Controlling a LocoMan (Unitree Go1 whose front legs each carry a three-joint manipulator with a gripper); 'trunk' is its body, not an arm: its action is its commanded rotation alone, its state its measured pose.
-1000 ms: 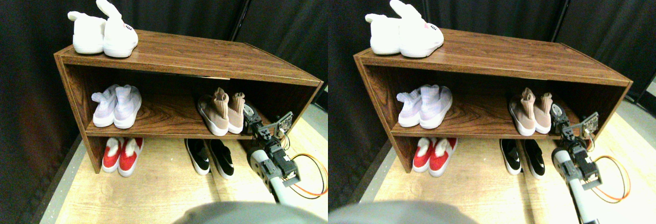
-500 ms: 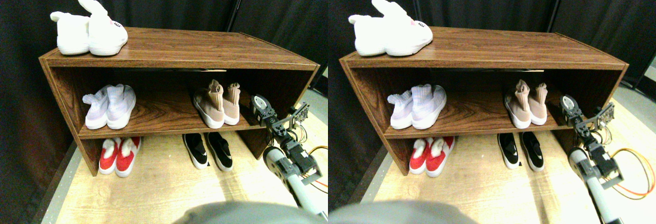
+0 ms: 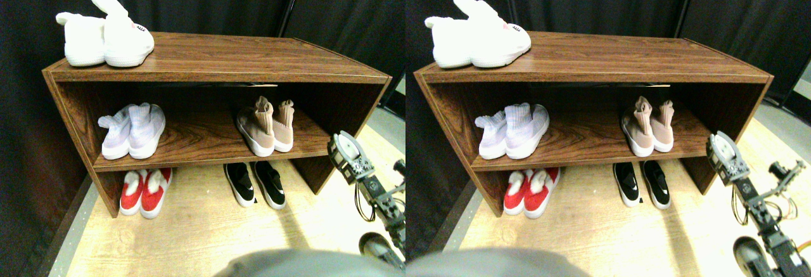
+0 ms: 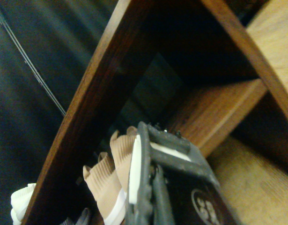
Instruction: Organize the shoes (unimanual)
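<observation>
On the middle board of the wooden shoe rack (image 3: 209, 58), toward its right end, stand the tan high-collar shoes (image 3: 263, 125), side by side and upright. In the wrist view the same tan shoes (image 4: 108, 178) show past the dark jaw frame. The low black shoes (image 3: 256, 184) rest on the floor under that board. My right gripper (image 3: 347, 156) hangs outside the rack's right end, in front of its side panel, apart from every shoe and with nothing in it.
A pale lavender pair (image 3: 131, 131) sits on the middle board at the left, and a red pair (image 3: 147, 191) on the floor below it. White bunny slippers (image 3: 104, 33) stand on the rack's top. Dark curtains hang behind, and light wooden floor (image 3: 190, 232) lies in front.
My right arm has drawn back from beside the tan shoes, down and to the right, out past the rack's end. The camera has shifted as well. The shoes have stayed in place.
</observation>
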